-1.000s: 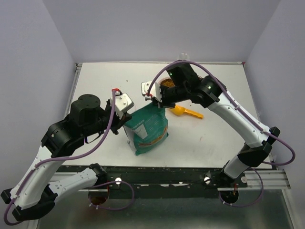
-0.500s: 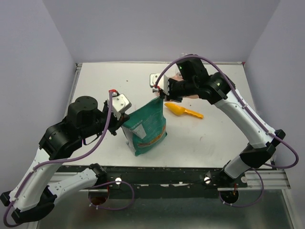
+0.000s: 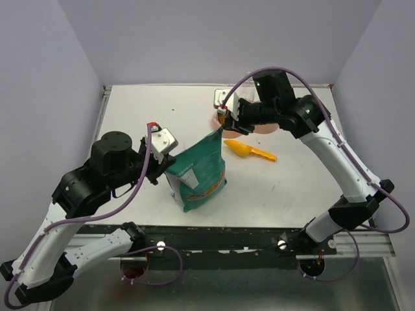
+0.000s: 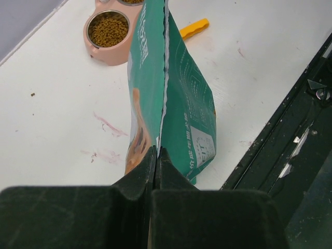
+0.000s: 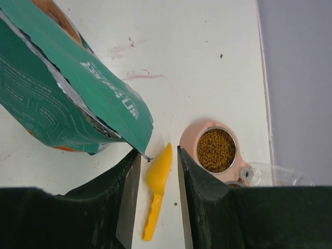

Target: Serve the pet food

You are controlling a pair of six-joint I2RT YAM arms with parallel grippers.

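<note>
Brown, dry little pellets, that's the pet food [image 4: 108, 29]. It's sitting as a loose heap of tiny dark-tan bits, filling a round steel cup in a pink double dish [image 4: 111, 56]. The heap is reaching about level with the cup's rim and looking grainy and matte. A second cup of the same dish is peeking in at the frame edge of the left wrist view, and it's showing kibble too. The dish is lying on the white counter [image 3: 292, 181] past the far side of the teal bag [image 3: 200, 170], near it but not touching.

The bag is resting on its bottom end and leaning, with its torn-open top corner pointing up toward the dish. The left end effector [image 4: 156, 155] is clamping tight on the bag's top edge, with its fingers pressed together and only the bag's edge between them. The right end effector [image 5: 155, 155] is hovering over the bag's top corner with its fingers spread apart, gripping nothing. The tip of that corner is sitting right by one finger, and I can't tell if it's actually touching. A yellow-orange scoop [image 3: 249, 151] is lying flat on the counter just beside the bag's top, between the bag and the dish, with its handle pointing away from the bag.
</note>
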